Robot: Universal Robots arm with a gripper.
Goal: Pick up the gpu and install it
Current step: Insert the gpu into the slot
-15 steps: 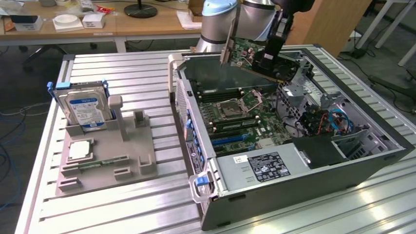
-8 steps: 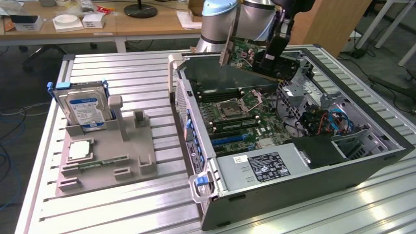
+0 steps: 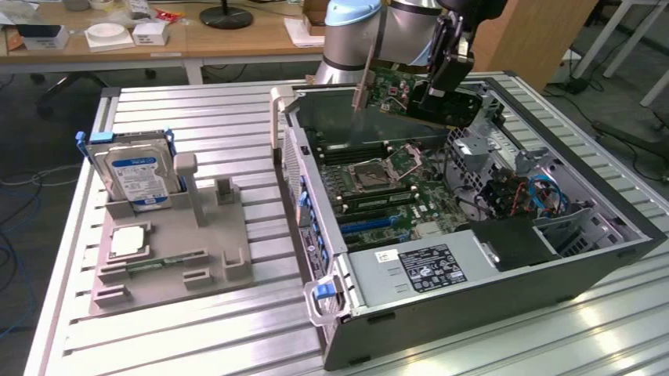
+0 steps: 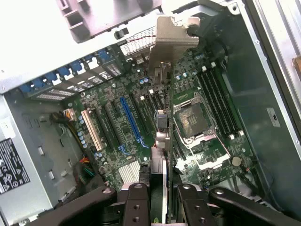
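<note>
Gripper: your gripper was closed on the gpu, with a finger on one face of the card and its partner on the other.
Gpu: the gpu hung in the air over the far end of the open computer case. It was tilted, with its pale metal bracket at the end toward the exterior view's left.
Contact: you seemed to have the card clear of everything below it, though the angle made that hard to judge.
Motherboard: the motherboard lay flat in the case under your card. Its processor socket sat near the middle, and a long blue slot beside it had nothing plugged in.
Power supply: the grey power supply filled the near end of the case.
Table: the case lay on its side, uncovered, on a ribbed metal table.
Holder: a grey holder sat on the table just beside the case, on the exterior view's left.
Hard drive: the silver hard drive with a blue label stood upright in the far end of the holder.
Memory stick: a narrow green memory stick lay flat in the holder, well apart from your gripper.
</note>
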